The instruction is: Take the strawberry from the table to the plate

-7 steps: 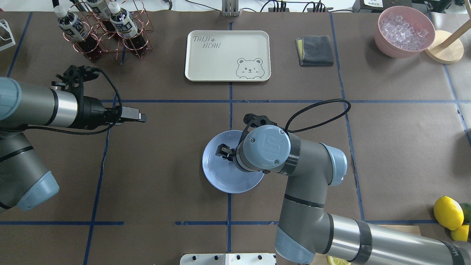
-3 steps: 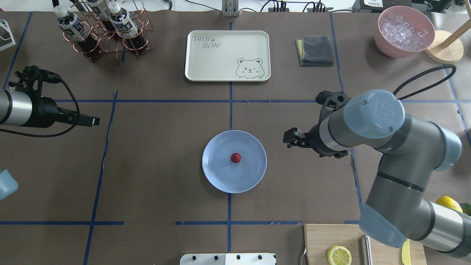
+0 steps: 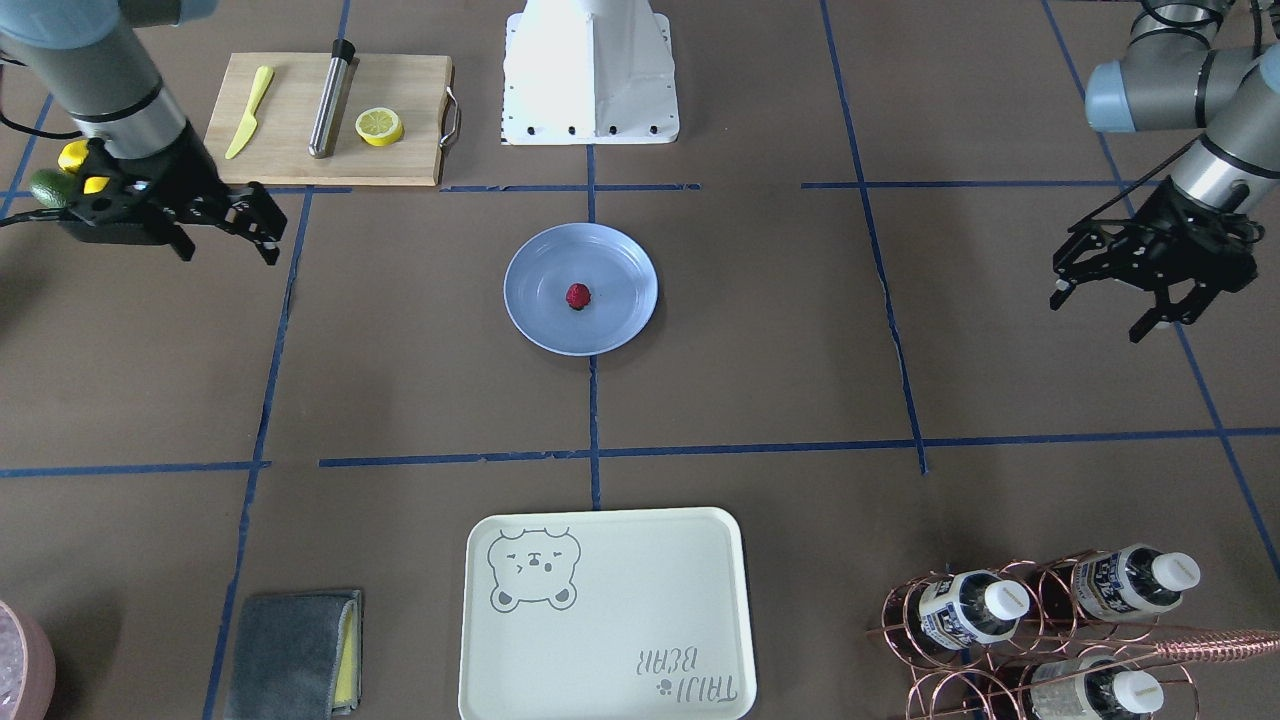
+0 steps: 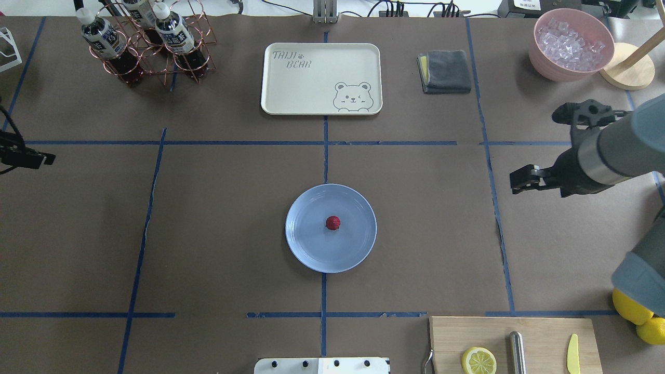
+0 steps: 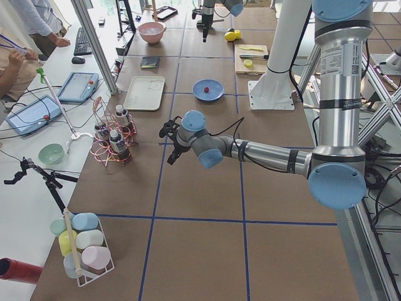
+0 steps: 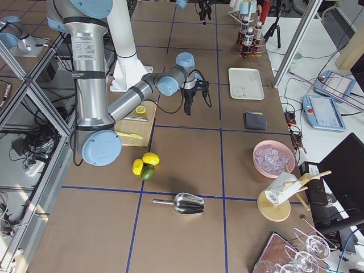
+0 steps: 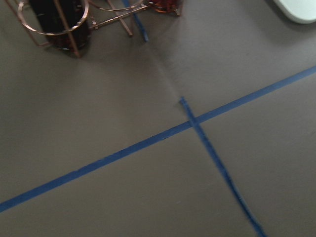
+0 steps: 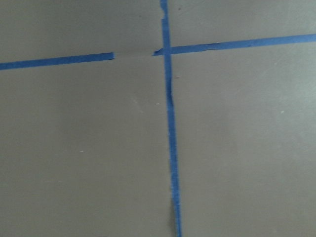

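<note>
- Front-facing view: we see the strawberry [image 3: 578,296] resting near the middle of the plate [image 3: 545,312], which lies on the table [image 3: 760,330] across one of the blue tape lines [image 3: 700,450]. The right gripper [image 3: 228,248], at the view's left and just in front of the cutting board [image 3: 410,160], hangs with its jaws spread wide and nothing between them. The left gripper [image 3: 1095,315], at the view's right, also has its jaws wide apart and empty. Both grippers are well apart from the plate.
- Overhead view: we find the berry a little right of the plate's centre. The right gripper sits over the table far to the right. Only the tip of the left gripper shows at the left edge. The cream tray [image 4: 311,83] lies beyond the plate.
- Exterior left view: the near arm's gripper hovers near the bottle rack [image 5: 111,143]. The plate with its berry lies further along the table.
- Exterior right view: the near arm's gripper points down over the table; we cannot judge its jaws from here.
- Left wrist view: we see brown table, a crossing of tape and the foot of the rack.
- Right wrist view: we see brown table and a tape crossing.
</note>
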`<state>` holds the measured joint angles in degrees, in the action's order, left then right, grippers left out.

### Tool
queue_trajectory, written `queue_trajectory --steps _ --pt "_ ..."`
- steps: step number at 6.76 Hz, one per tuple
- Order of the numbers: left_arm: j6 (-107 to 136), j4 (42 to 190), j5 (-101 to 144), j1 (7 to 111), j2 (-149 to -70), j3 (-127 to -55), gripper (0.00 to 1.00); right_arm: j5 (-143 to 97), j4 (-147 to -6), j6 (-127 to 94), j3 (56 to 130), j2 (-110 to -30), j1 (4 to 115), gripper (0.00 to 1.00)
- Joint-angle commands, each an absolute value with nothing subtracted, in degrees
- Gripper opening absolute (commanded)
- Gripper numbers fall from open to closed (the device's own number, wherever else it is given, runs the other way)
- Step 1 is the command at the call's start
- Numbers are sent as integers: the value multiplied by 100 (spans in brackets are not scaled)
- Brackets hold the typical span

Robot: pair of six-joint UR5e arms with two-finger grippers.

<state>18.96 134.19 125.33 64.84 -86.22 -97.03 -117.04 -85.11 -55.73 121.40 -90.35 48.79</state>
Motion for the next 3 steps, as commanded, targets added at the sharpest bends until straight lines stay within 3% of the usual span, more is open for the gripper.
queue_trajectory --steps 1,3 --pt "246 12182 13234 7641 -8683 -9457 99 -12555 -8517 -3674 11841 -9587 6251 100" --pt "-814 10528 13403 8399 -8929 -9588 99 -13365 -8525 -1723 11313 -9956 7517 100"
